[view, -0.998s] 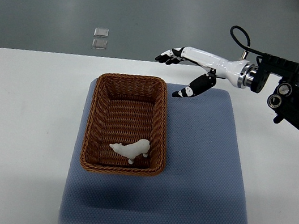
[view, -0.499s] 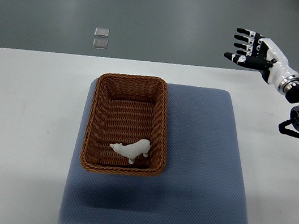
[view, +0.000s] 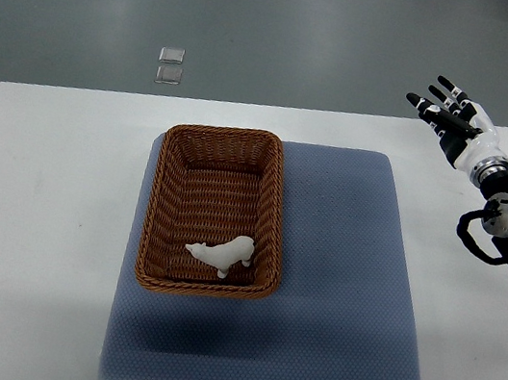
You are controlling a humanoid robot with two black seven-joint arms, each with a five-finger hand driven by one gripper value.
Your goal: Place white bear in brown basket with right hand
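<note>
One white bear [view: 223, 255] lies crosswise in one brown basket [view: 226, 139], head left; right hand [view: 453, 120] spread, empty.

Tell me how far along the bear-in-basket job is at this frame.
Done: the white bear lies inside the brown basket, near its front right corner. In hand: nothing; the right robot hand is open with fingers spread, above the table's far right corner, well away from the basket. Left: apparently nothing of the placing.
</note>
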